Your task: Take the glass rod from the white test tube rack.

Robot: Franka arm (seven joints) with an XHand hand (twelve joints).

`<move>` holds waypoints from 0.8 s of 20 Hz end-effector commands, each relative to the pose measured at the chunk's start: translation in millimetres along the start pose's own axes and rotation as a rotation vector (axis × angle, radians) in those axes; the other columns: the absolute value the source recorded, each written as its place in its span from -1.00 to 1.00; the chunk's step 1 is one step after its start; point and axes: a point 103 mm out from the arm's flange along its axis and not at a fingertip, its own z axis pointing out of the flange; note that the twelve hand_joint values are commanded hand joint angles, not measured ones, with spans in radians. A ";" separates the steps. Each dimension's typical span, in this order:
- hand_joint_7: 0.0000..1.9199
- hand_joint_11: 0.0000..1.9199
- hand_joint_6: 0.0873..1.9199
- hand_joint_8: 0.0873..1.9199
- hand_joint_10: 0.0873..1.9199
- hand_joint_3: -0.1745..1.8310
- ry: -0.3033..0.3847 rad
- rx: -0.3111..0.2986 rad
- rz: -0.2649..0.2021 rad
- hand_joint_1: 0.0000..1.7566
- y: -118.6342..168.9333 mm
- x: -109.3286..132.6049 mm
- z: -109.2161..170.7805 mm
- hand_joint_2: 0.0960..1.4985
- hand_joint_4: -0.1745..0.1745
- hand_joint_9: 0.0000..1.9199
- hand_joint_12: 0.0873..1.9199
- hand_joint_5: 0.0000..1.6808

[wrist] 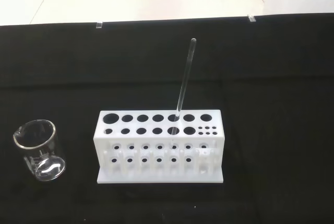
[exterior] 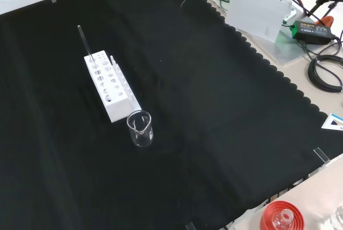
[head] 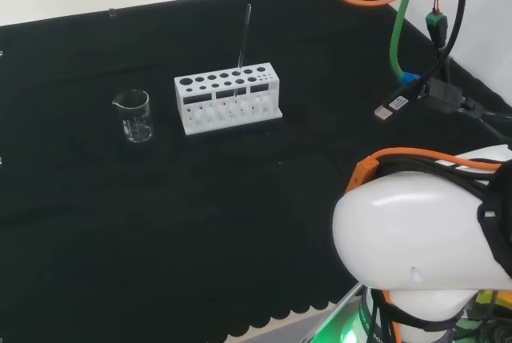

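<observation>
A white test tube rack (head: 229, 103) (exterior: 109, 86) (wrist: 159, 146) with several round holes stands on the black cloth. A thin clear glass rod (head: 243, 36) (exterior: 84, 44) (wrist: 185, 77) stands in one of its back-row holes and leans slightly, its upper end well above the rack. Nothing touches the rod or the rack.
A small clear glass beaker (head: 134, 115) (exterior: 140, 128) (wrist: 40, 150) stands beside one short end of the rack. A red ribbed ring (exterior: 281, 216) with glassware sits off the cloth's near edge in the front view. The arm's white link (head: 424, 235) is at the head view's lower right, with cables (head: 436, 55) above it.
</observation>
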 end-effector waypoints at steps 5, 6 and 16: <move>-0.99 -0.98 -1.00 -1.00 -1.00 -0.50 0.050 -0.109 0.114 -0.39 -114.2 -4.0 -49.3 -0.07 0.09 -0.70 0.33 -1.00; -0.99 -0.99 -1.00 -1.00 -1.00 -0.51 0.051 -0.108 0.117 -0.39 -114.2 -5.1 -49.3 -0.07 0.09 -0.70 0.35 -1.00; -1.00 -1.00 -1.00 -0.69 -0.27 -0.45 0.061 -0.142 0.098 -0.38 -116.3 -4.7 -57.1 -0.10 0.03 -0.94 0.49 -1.00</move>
